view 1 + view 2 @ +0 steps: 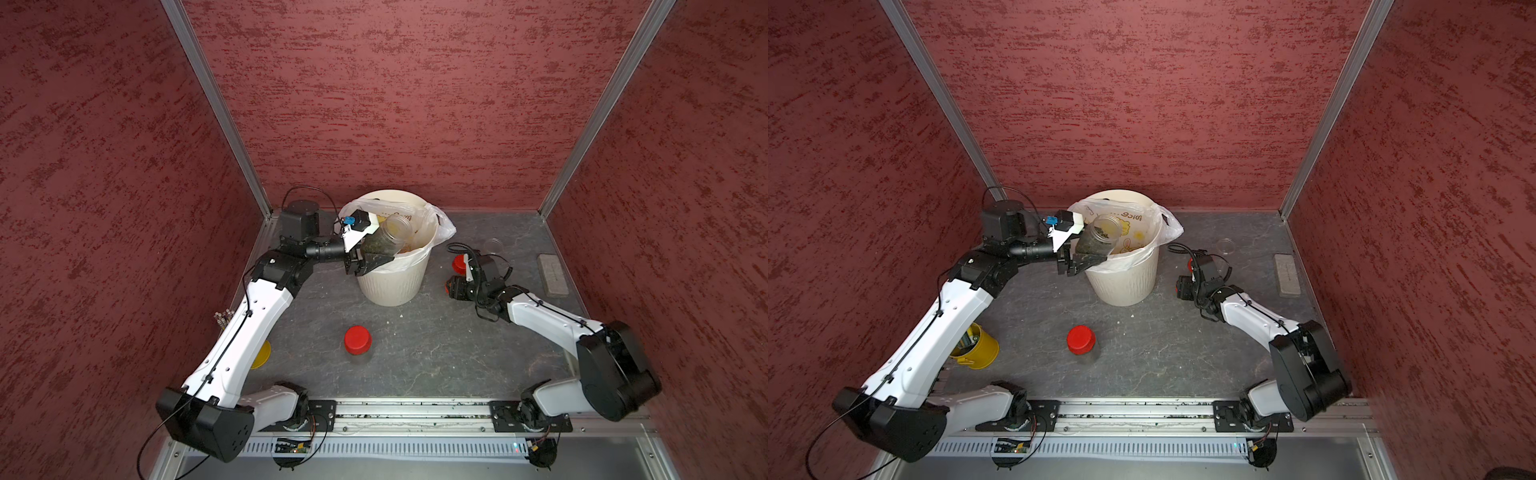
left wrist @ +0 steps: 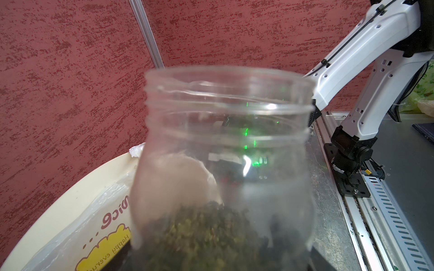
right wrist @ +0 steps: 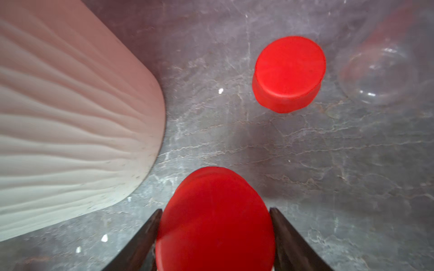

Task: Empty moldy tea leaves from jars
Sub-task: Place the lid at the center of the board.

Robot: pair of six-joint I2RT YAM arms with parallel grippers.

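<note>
Jar [image 1: 384,239] with its lid off is clamped at its base end in the left gripper [image 1: 374,254]. It's tilted over the left rim of the cream bin [image 1: 390,286], mouth higher than the base and pointing in over the opening. Dark green tea leaves [image 2: 206,234] sit at the gripper end, and the neck is clear. The bin has a white printed bag [image 1: 442,226] in it and stands by the back edge of the desk [image 1: 415,357], about the middle.

Right of it, the right gripper [image 3: 215,210] is down low, fingers pressed on both sides of a red lid [image 3: 215,225]. Just past that a second red lid [image 3: 290,72] lies flat, with an empty jar [image 3: 380,75] beside it toward the back right corner.

A closed jar [image 1: 357,340] stands mid-desk nearer the front edge, well apart from both grippers. Yellow cup [image 1: 980,349] sits at the left edge under the left arm.
</note>
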